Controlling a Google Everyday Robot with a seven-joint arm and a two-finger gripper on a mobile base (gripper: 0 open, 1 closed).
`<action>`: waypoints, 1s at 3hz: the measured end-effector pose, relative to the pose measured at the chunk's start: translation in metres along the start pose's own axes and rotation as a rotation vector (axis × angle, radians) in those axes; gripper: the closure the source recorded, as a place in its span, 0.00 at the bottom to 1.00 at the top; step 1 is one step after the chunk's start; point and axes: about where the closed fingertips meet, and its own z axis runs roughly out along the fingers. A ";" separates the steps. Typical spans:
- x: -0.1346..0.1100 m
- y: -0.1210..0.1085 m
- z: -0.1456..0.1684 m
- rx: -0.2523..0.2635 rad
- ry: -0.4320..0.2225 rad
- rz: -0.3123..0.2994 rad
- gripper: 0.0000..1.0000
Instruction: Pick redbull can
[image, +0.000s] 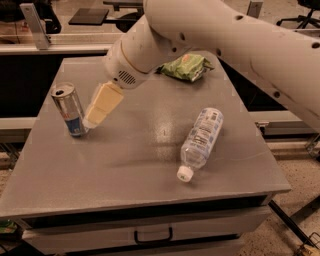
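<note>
The redbull can stands upright near the left edge of the grey table. It is slim and silver with a blue lower band and a pull-tab top. My gripper hangs from the big white arm and points down and to the left. Its cream tips sit just to the right of the can, close to its lower half, right by the can's side.
A clear plastic water bottle with a white cap lies on its side at the table's right middle. A green snack bag lies at the back. A drawer with a black handle is under the front edge.
</note>
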 end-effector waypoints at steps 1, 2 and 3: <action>-0.014 0.004 0.026 -0.038 -0.002 -0.012 0.00; -0.027 0.009 0.047 -0.081 -0.006 -0.024 0.00; -0.035 0.014 0.062 -0.115 -0.005 -0.032 0.00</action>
